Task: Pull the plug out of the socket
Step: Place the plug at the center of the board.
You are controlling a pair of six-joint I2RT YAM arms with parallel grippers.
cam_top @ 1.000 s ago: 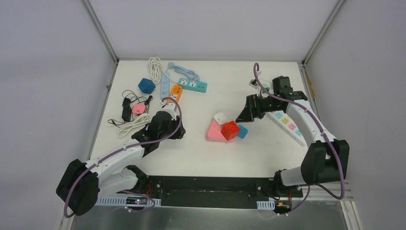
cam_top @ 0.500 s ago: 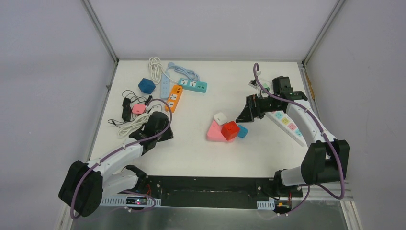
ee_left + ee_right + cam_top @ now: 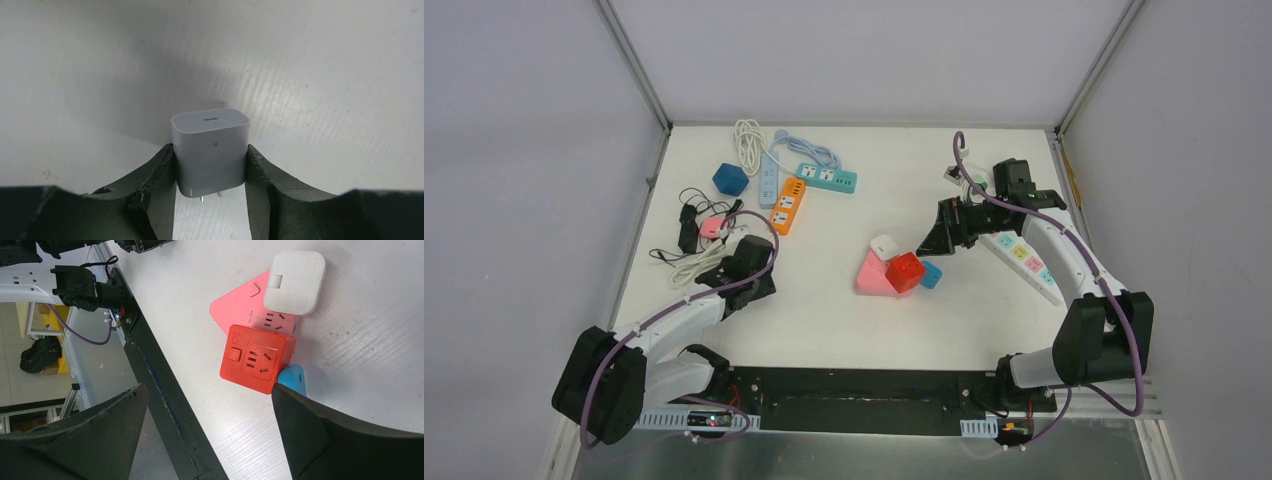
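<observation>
My left gripper (image 3: pixel 210 161) is shut on a white charger plug (image 3: pixel 210 145). The plug is clear of any socket, and its two metal prongs show below its body, above the bare white table (image 3: pixel 325 75). In the top view the left gripper (image 3: pixel 746 264) sits near the left side, below and left of the orange power strip (image 3: pixel 788 204). My right gripper (image 3: pixel 936 240) is open and empty, just right of a red cube socket (image 3: pixel 255 357), a pink triangular socket (image 3: pixel 235 310) and a white square adapter (image 3: pixel 295 281).
A blue cube (image 3: pixel 730 179), a coiled white cord (image 3: pixel 747 140), a light blue strip (image 3: pixel 769 180) and a teal strip (image 3: pixel 827 178) lie at the back left. Black cables (image 3: pixel 688 225) and a white cord (image 3: pixel 696 262) lie left of my left gripper. A white multi-socket strip (image 3: pixel 1022 255) lies at the right.
My left arm has drawn back to the left and toward the near edge, away from the orange strip, with the white plug in its jaws. The right arm has not moved.
</observation>
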